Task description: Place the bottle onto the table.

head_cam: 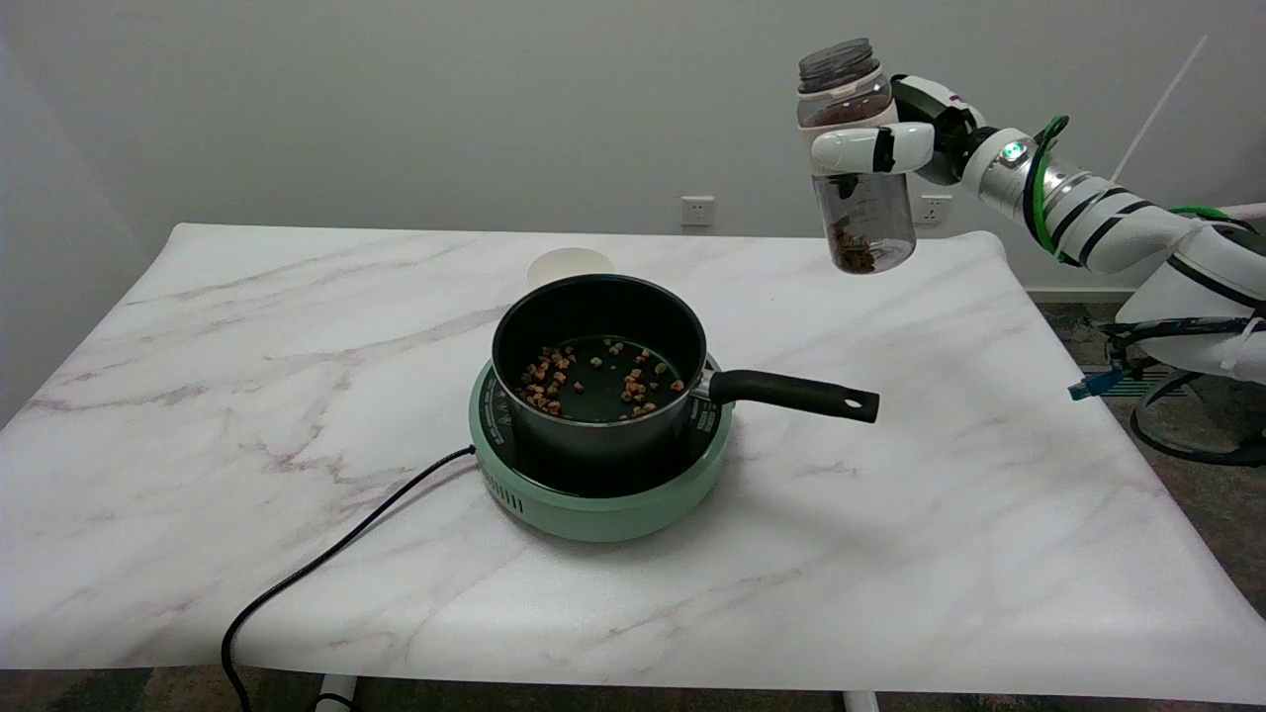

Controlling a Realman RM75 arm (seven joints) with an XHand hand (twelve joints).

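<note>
The bottle (857, 168) is up in the air above the far right part of the desk (940, 514), well clear of its marble-patterned top and tilted slightly, with its open neck at the top leaning left. It is clear plastic, with a small heap of brown bits at the bottom. The robot hand (895, 138) grips it around the upper part, a white finger (859, 149) wrapped across the front, and the arm reaches in from the right. Near the middle of the desk a black pot (593, 371) with a long handle pointing right sits on a round green hotplate (603, 494); brown bits lie scattered inside the pot. A black cord (326, 564) runs from the hotplate off the near edge. Just behind the pot lies a pale round lid (569, 265).
</note>
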